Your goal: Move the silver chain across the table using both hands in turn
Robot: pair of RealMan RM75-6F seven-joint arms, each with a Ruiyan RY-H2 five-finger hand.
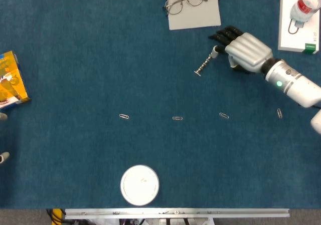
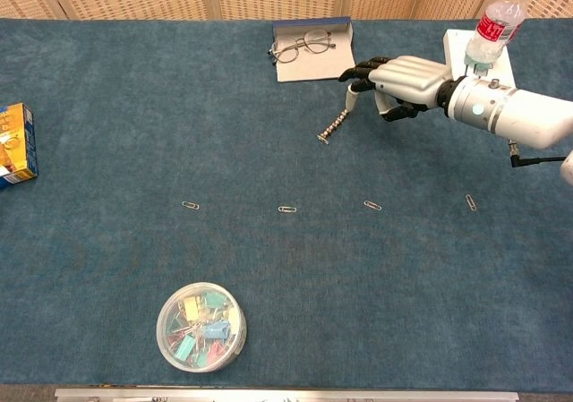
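Blue cloth covers the counter (image 2: 107, 89) from side to side. Lying on it is the silver chain (image 1: 205, 64), stretched in a slanted line, and every other place here is told from that chain. Its upper end meets the white thumb tip (image 1: 220, 36) of the right hand (image 1: 242, 49) (seen from the chest too (image 2: 403, 78)). The fingers bend down over that end, but I cannot tell if the hand pinches it or only touches it. The lower end of the chain (image 2: 334, 125) rests flat on the cloth.

Above the chain sits a grey card (image 1: 193, 15) with a pair of glasses (image 1: 184, 0) on top. Far to the right of the chain, past the hand, a water bottle (image 2: 496, 24) stands on a white box (image 1: 296, 24). Below the chain, a row of small paper clips (image 2: 286, 209) lies on the cloth. Further down and to the left is a round tub (image 2: 201, 326) full of coloured clips. Far off to the left of the chain, at the counter's edge, lies a yellow packet (image 1: 11, 80).

Only the fingertips of the left hand show, at the left edge of the head view.
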